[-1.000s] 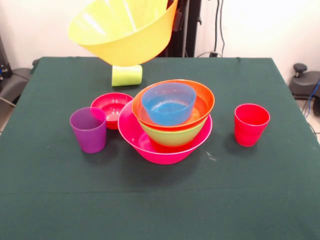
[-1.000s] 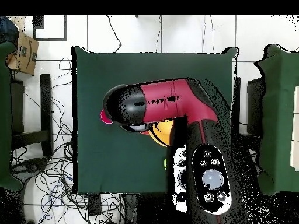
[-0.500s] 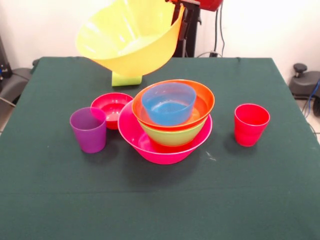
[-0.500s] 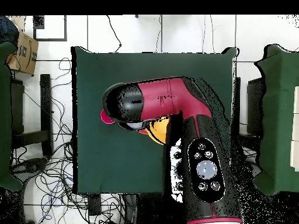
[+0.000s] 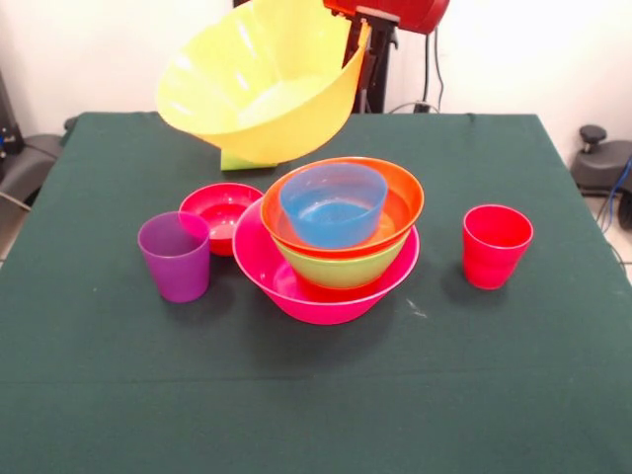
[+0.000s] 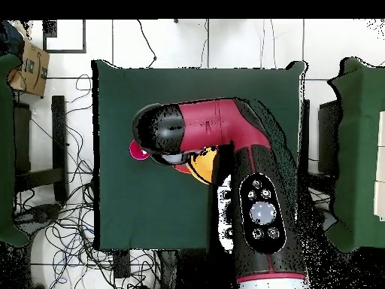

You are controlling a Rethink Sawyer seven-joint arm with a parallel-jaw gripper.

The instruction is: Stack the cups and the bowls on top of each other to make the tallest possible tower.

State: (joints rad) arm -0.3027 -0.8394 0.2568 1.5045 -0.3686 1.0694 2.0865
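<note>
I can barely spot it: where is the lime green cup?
In the front view, the lime green cup sits far back, left of centre, mostly hidden behind the lifted yellow bowl.

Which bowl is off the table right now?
The yellow bowl: it hangs tilted in the air above the table's far side. The pink, green, orange and blue bowls sit nested, and the small red bowl rests beside them.

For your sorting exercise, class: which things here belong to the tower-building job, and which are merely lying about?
Job: yellow bowl, held up tilted; tower of pink, green, orange and blue bowls; red bowl; purple cup; red cup; lime cup.

Lying about: cardboard box; floor cables.
</note>
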